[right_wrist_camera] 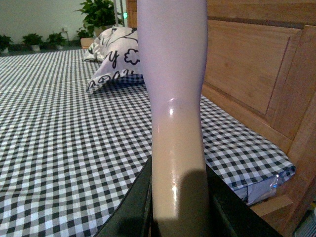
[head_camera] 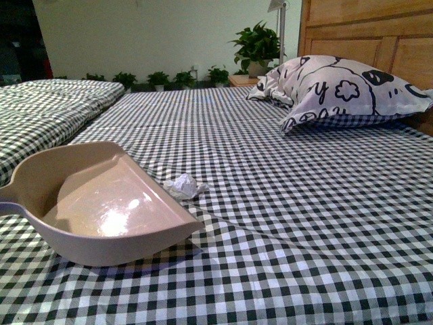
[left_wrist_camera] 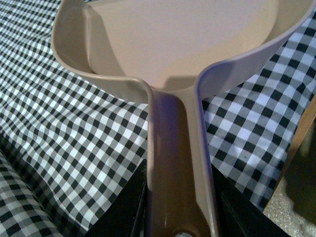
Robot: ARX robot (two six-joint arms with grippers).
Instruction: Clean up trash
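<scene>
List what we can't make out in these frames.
Right wrist view: pale handle in the right jaws runs off the top edge; working end unseen.
Front view: dustpan handle cut by left edge; neither arm shows.
Front view: crumpled paper lower edge hidden by dustpan rim; contact unclear.
Left wrist view: paper out of frame; dustpan mouth cut off at top.

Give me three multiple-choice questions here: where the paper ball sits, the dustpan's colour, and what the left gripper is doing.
1. Relative to the dustpan, the paper ball lies: A inside it; B on the checked sheet by its open edge; C under it.
2. The dustpan is: A beige; B blue; C black.
3. The left gripper is: A open; B out of view; C shut on the dustpan's handle.
Answers: B, paper rests outside the lip; A, pale tan all over; C, fingers flank the handle.
</scene>
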